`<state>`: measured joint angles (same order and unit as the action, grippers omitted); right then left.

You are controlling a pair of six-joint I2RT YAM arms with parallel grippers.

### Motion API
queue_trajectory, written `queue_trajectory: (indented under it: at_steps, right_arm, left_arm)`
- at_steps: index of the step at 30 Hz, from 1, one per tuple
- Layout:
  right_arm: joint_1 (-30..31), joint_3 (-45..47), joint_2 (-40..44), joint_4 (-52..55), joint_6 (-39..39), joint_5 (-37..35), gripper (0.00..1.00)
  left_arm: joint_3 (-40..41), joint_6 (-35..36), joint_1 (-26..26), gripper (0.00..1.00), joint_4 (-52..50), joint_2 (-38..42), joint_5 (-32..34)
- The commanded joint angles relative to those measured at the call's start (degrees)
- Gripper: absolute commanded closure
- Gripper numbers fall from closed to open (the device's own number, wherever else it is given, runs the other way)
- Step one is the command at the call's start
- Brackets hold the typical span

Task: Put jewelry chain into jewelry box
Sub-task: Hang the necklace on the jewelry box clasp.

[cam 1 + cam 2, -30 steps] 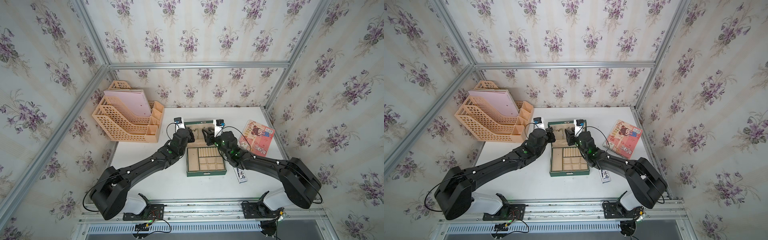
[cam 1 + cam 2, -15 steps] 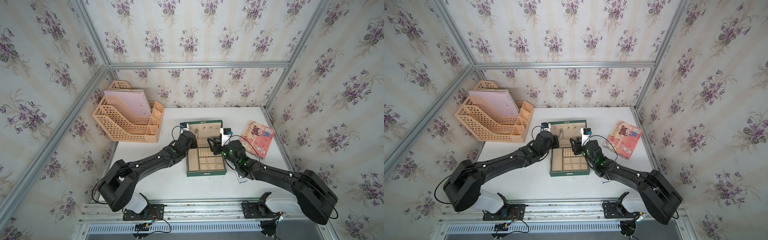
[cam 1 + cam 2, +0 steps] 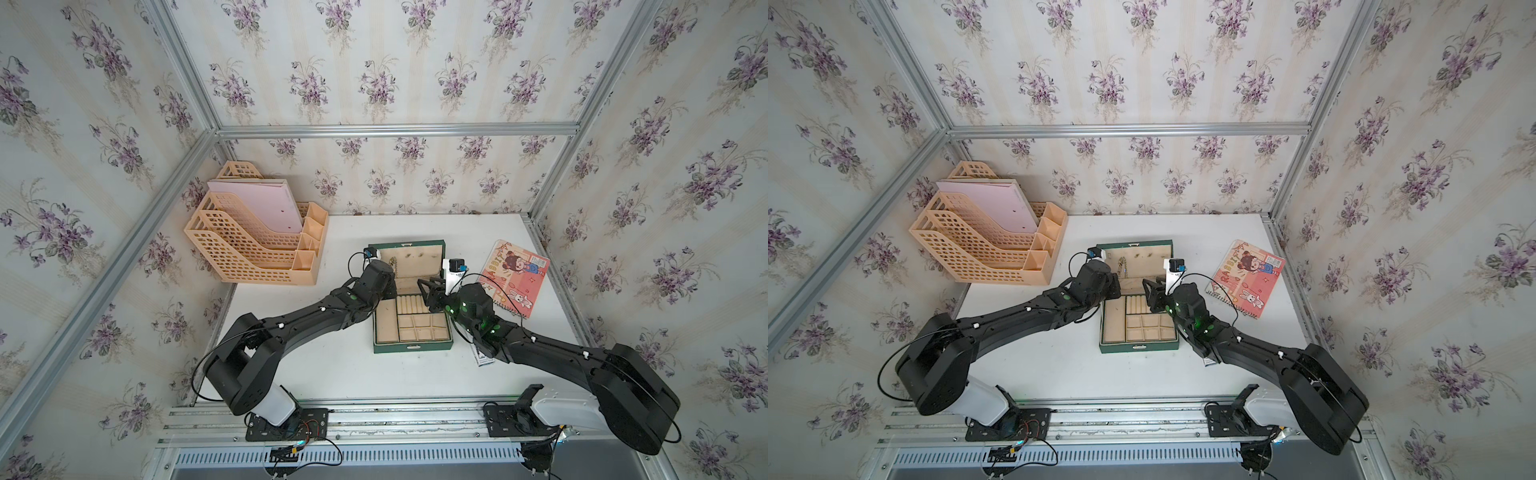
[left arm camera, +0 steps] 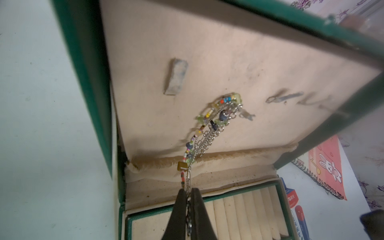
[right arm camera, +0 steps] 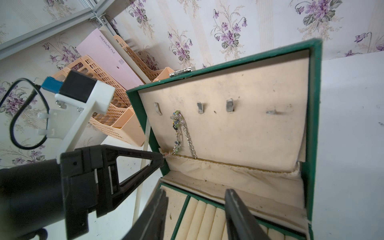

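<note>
The dark green jewelry box [image 3: 411, 347] [image 3: 1138, 345] stands open at mid-table, its beige-lined lid [image 5: 314, 104] upright. The jewelry chain [image 4: 209, 133] [image 5: 180, 131], silver links with coloured beads, hangs from a hook inside the lid near its left end. My left gripper [image 4: 188, 190] [image 5: 163, 158] is shut on the chain's lower end, just above the hinge fold. My right gripper [image 5: 196, 193] [image 3: 428, 291] hovers open over the ring rolls, with nothing between its fingers.
A peach lattice file organizer [image 3: 253, 245] holding a pink folder [image 3: 257, 203] stands at the back left. A cartoon notebook [image 3: 515, 276] lies right of the box. A small flat item [image 3: 484, 359] lies under the right arm.
Both wrists have drawn back from the lid toward the table's front, the right one also shifting right. The left gripper stays shut; the right stays open.
</note>
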<state>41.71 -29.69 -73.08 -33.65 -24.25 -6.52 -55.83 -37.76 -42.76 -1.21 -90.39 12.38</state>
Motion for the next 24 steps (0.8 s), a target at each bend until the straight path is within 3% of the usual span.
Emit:
queue_trajectory:
  at_steps: [1,24]
  right_arm:
    - [0.0,-0.1,0.2,-0.1,-0.3,-0.8,0.50]
    - [0.0,0.0,2.0,1.0,0.7,-2.3,0.50]
  left_arm:
    - [-1.9,-0.2,0.0,1.00,-3.2,-1.4,-0.4]
    - [-7.8,0.5,0.0,1.00,-6.4,-8.0,-1.8]
